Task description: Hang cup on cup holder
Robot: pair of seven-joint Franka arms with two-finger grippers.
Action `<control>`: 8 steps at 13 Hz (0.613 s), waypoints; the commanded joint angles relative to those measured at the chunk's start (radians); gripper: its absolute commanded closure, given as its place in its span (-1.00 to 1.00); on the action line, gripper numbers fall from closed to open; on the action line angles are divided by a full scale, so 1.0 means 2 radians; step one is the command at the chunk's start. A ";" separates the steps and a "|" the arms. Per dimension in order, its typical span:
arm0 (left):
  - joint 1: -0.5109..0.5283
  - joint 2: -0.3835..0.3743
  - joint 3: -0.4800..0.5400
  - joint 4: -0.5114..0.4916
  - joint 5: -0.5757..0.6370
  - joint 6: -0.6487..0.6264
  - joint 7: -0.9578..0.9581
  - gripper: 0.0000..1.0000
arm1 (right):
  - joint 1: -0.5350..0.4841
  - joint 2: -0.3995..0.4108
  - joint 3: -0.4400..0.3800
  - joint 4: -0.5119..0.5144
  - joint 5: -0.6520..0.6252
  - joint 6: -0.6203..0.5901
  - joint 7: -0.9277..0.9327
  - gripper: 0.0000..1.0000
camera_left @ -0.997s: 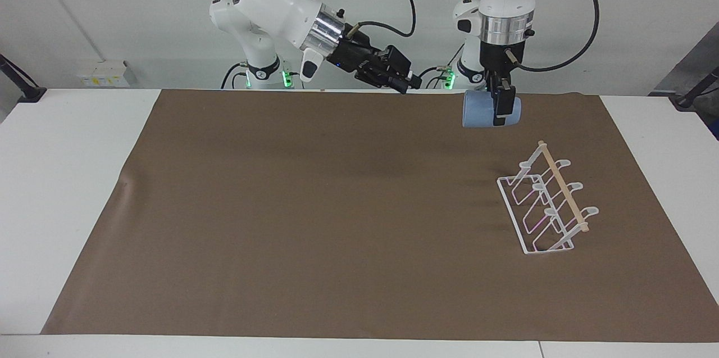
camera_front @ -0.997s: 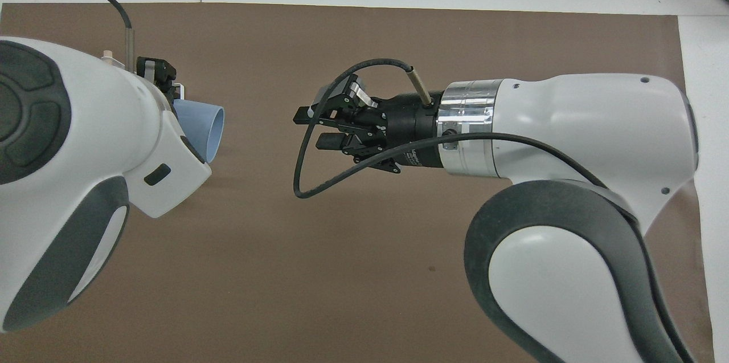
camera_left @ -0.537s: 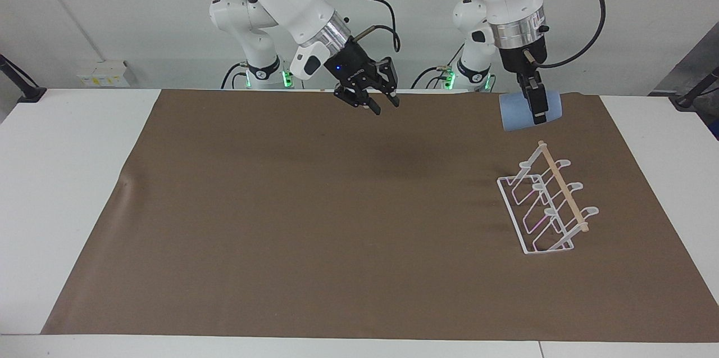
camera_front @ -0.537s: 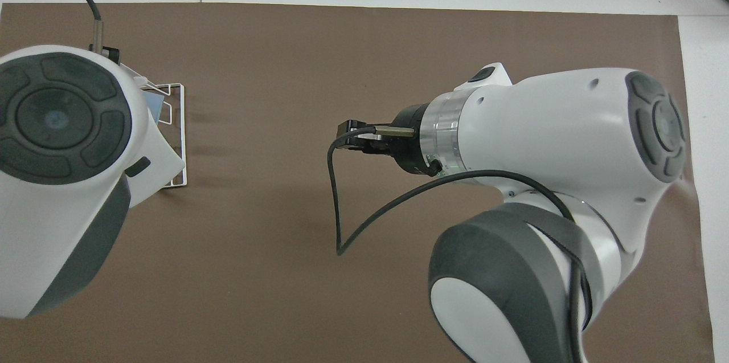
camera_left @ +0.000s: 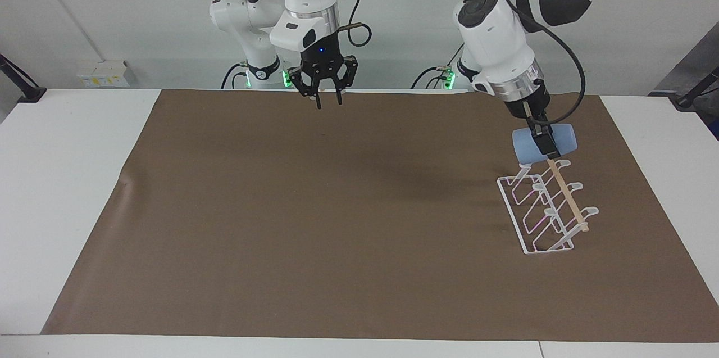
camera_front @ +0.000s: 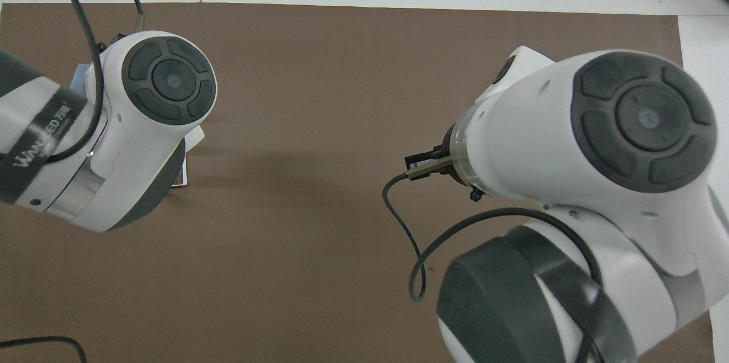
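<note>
The light-blue cup [camera_left: 525, 147] lies on its side in my left gripper [camera_left: 549, 147], which is shut on it. It hangs above the white wire cup holder [camera_left: 547, 206]. I cannot tell whether cup and rack touch. In the overhead view the left arm covers them; only a sliver of the cup [camera_front: 81, 73] and a corner of the cup holder [camera_front: 183, 176] show. My right gripper [camera_left: 327, 100] is open and empty, pointing down high over the middle of the mat.
A brown mat [camera_left: 337, 223] covers most of the white table. The cup holder stands on it toward the left arm's end. A wall box [camera_left: 102, 73] sits off the table at the right arm's end.
The left arm has carried the cup away from the robots and down, to a place above the cup holder. The right arm has drawn back toward its base and turned its gripper downward.
</note>
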 commanded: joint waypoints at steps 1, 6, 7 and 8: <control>0.013 0.012 0.001 0.003 0.025 0.033 -0.013 1.00 | -0.007 0.005 0.003 0.017 -0.036 -0.054 -0.013 0.18; 0.041 0.013 0.001 -0.030 0.044 0.097 -0.042 1.00 | -0.045 0.005 -0.002 0.022 -0.032 -0.085 -0.014 0.15; 0.055 0.013 0.001 -0.040 0.052 0.114 -0.042 1.00 | -0.059 0.005 -0.002 0.021 -0.032 -0.088 -0.014 0.14; 0.054 0.013 0.001 -0.046 0.072 0.113 -0.042 1.00 | -0.073 0.007 -0.001 0.021 -0.027 -0.090 -0.016 0.13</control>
